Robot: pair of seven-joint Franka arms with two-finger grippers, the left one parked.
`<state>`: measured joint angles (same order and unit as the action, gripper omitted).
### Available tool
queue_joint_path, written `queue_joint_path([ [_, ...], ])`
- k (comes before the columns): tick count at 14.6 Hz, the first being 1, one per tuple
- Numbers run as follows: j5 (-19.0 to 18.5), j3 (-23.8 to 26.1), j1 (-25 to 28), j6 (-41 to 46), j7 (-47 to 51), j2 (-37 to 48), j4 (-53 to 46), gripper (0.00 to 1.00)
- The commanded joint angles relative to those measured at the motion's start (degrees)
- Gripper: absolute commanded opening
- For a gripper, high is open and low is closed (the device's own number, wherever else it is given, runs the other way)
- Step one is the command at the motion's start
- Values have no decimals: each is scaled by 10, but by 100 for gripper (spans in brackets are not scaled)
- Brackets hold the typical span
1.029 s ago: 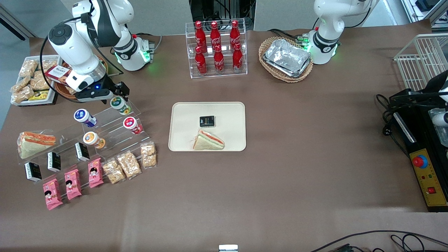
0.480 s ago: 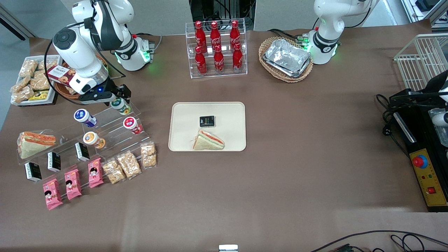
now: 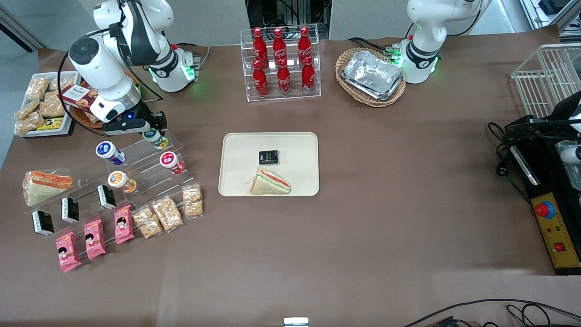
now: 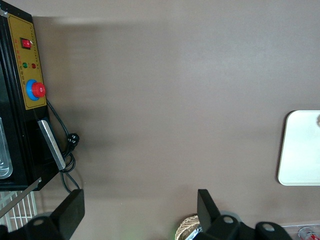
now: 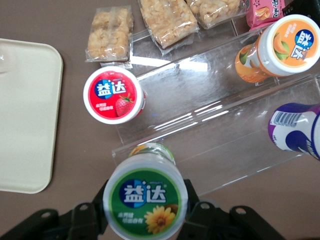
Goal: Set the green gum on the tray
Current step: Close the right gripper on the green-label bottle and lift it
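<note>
The green gum (image 5: 145, 201) is clamped between the fingers of the tool (image 3: 152, 128) above the clear rack (image 5: 210, 145), and should be lifted straight up before being carried sideways to the tray (image 3: 299, 181).

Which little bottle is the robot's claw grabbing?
The green gum, the only green-lidded bottle. The gripper straddles it on the clear rack's top step; red, orange and blue ones sit untouched.

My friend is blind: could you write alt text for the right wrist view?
The gripper sits around the green gum, seen lid-on, on a clear acrylic stand. Red-lidded, orange-lidded and blue-lidded bottles sit nearby, beside the cream tray.
</note>
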<state>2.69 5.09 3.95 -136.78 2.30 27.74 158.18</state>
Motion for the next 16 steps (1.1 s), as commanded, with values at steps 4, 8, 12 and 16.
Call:
queue_joint_path([
  [4, 10, -4, 0, 110, 2, 9, -74, 41],
  [8, 10, -3, 1, 219, 2, 10, -155, 41],
  [12, 12, -3, 1, 331, 2, 8, -260, 42],
  [16, 19, -3, 1, 401, 2, -1, -343, 42],
])
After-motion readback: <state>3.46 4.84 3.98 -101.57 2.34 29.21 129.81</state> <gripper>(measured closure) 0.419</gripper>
